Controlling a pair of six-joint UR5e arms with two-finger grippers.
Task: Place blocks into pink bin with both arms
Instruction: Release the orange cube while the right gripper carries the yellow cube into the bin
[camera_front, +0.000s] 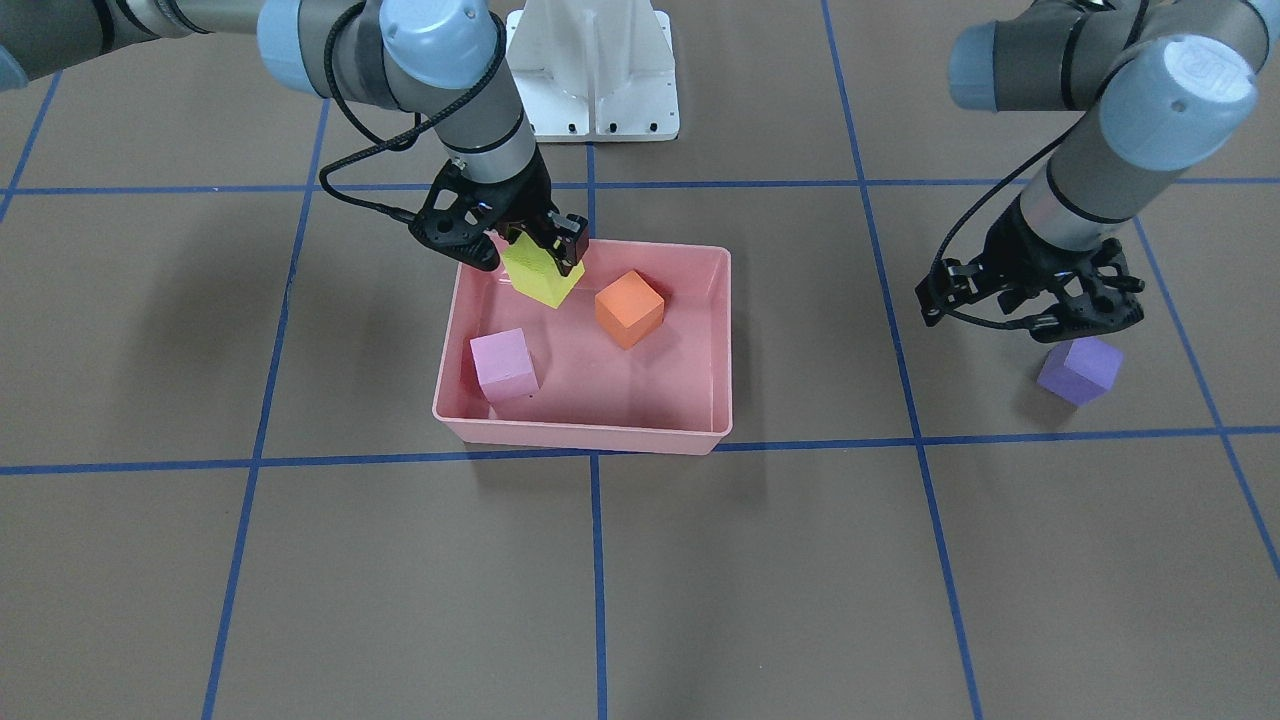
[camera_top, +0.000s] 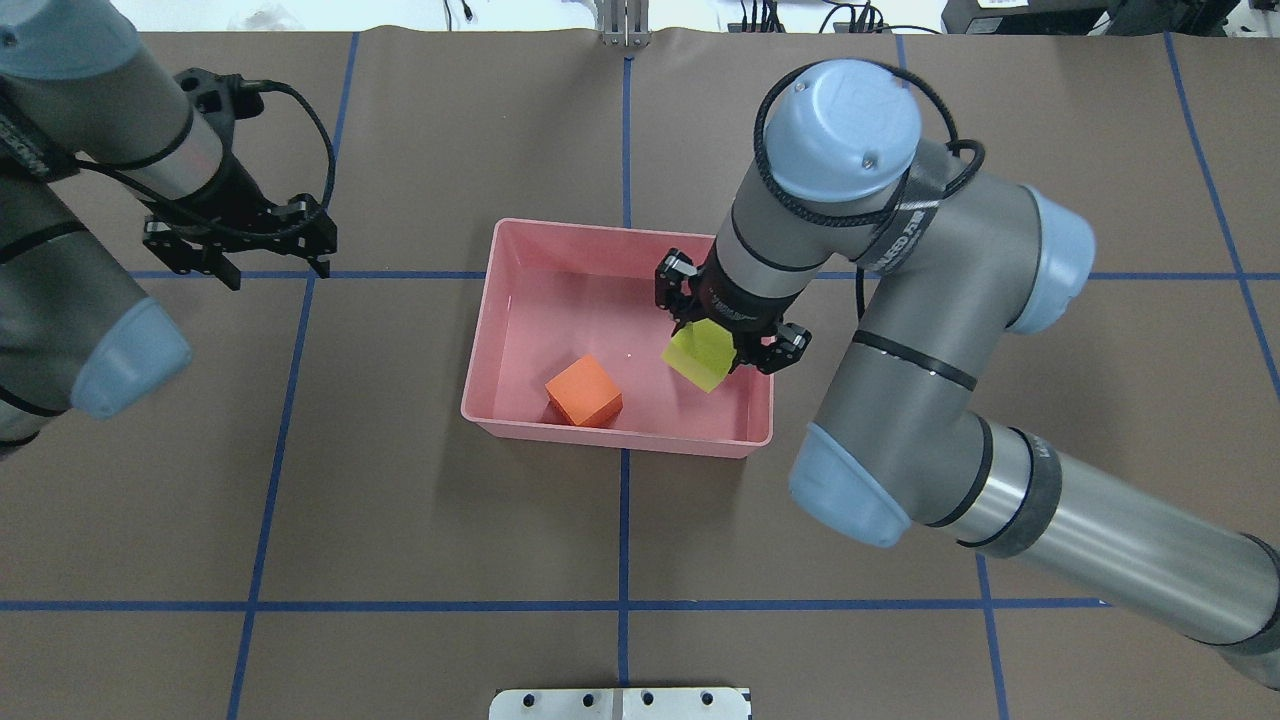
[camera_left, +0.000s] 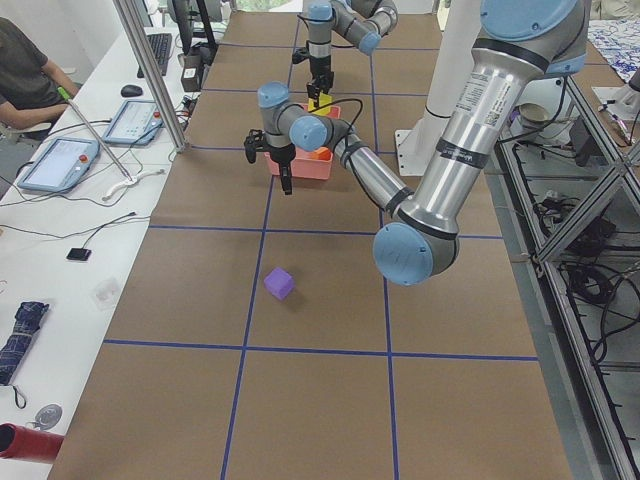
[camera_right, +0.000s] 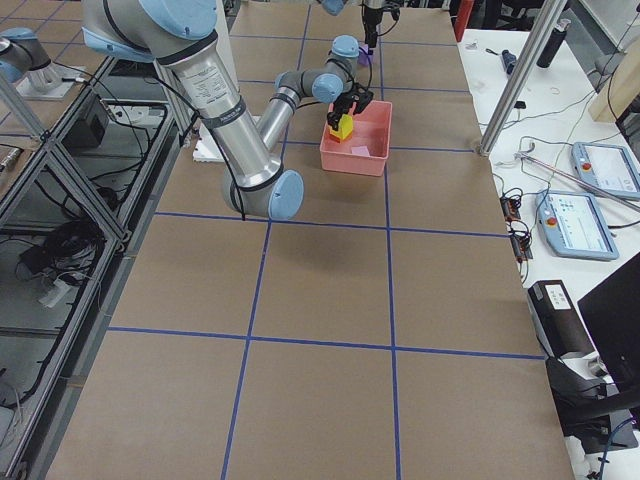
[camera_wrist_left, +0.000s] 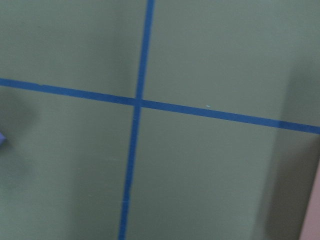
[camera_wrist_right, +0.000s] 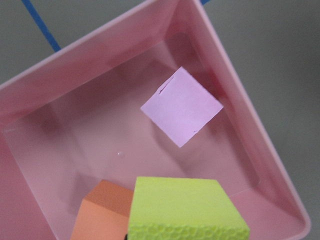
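Pink bin (camera_front: 590, 432) holds two blocks (camera_front: 629, 307); right gripper (camera_front: 528, 260) clamps yellow block (camera_front: 542, 282); left gripper (camera_front: 1035, 315) spread wide.

We see a table (camera_front: 760, 580) covered in flat brown paper and divided into large squares by blue tape lines (camera_front: 598, 560). Three things rest directly on it. The pink bin (camera_front: 585, 435) sits near the middle, across one of the lengthwise lines, with a cross line running just beside its wall farthest from the robot. The purple block (camera_front: 1078, 369) lies alone inside a square on the robot's left, well apart from the bin and clear of the tape. The white pedestal base (camera_front: 594, 75) stands at the robot's edge.
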